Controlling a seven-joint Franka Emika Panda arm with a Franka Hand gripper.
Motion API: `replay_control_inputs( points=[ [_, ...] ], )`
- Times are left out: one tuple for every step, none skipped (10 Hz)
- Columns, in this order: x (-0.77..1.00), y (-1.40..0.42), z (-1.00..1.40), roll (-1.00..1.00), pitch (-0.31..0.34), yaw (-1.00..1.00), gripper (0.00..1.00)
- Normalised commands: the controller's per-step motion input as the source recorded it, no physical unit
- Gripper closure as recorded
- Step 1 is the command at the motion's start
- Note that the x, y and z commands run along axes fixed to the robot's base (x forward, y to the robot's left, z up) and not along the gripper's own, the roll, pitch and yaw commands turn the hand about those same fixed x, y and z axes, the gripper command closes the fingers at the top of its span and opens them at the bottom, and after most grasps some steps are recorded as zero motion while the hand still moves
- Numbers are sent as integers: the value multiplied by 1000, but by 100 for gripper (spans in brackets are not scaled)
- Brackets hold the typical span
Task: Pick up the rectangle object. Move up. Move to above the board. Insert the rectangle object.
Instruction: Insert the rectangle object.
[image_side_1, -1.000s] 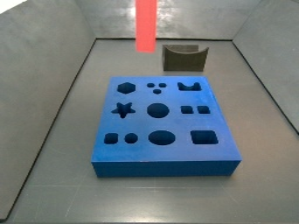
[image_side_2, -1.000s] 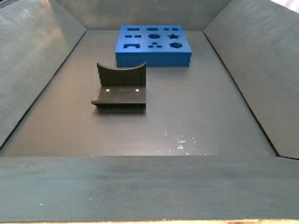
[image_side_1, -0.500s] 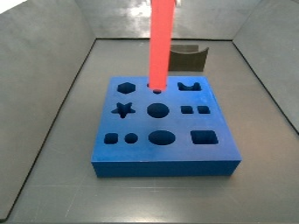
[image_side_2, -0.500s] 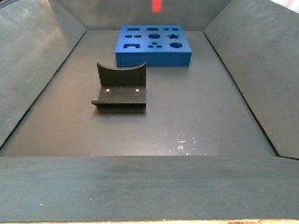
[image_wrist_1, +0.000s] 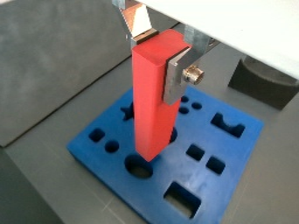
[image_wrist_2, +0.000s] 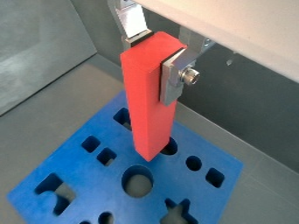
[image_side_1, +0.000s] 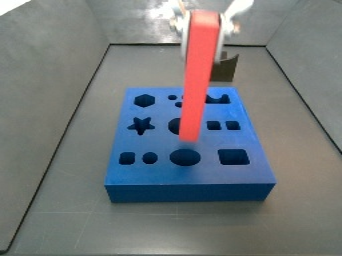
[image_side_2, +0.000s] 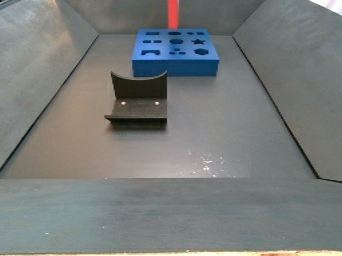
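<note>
My gripper (image_wrist_1: 156, 48) is shut on the top end of the rectangle object (image_wrist_1: 152, 105), a long red bar that hangs upright from the silver fingers (image_wrist_1: 173, 77). It also shows in a wrist view (image_wrist_2: 147, 98) with the gripper (image_wrist_2: 152, 52) clamped on it. In a side view the bar (image_side_1: 197, 82) hangs over the middle of the blue board (image_side_1: 147, 170), its lower end close above the cut-outs, and the gripper (image_side_1: 203, 14) is at the top edge. In a side view only the bar's lower part (image_side_2: 173, 13) shows above the board (image_side_2: 174, 62).
The dark fixture stands behind the board (image_side_1: 227, 68) in a side view and nearer the camera (image_side_2: 136, 100) in a side view; it also shows in a wrist view (image_wrist_1: 267, 80). Grey walls (image_side_1: 54, 110) enclose the floor on all sides.
The gripper and red bar have moved forward and down, from behind the board's far edge to over its middle. The gripper now shows at the top of a side view.
</note>
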Motion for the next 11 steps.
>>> replay_control_inputs(
  points=[
    [0, 0, 0, -11, -3, 0, 100],
    [29, -51, -131, -240, -163, 0, 100],
    [334, -237, -189, -117, -169, 0, 100],
    [663, -283, -163, 0, -120, -91, 100],
    [706, -220, -146, 66, -80, -29, 100],
    [669, -177, -114, 74, -14, 0, 100],
    [469, -120, 0, 0, 0, 0, 100],
    [-37, -14, -23, 0, -54, 0, 100],
    [277, -74, 0, 0, 0, -531, 100],
    [271, -9, 43, 0, 0, -777, 100],
    [357, 0, 0, 0, -11, -729, 100]
  ],
)
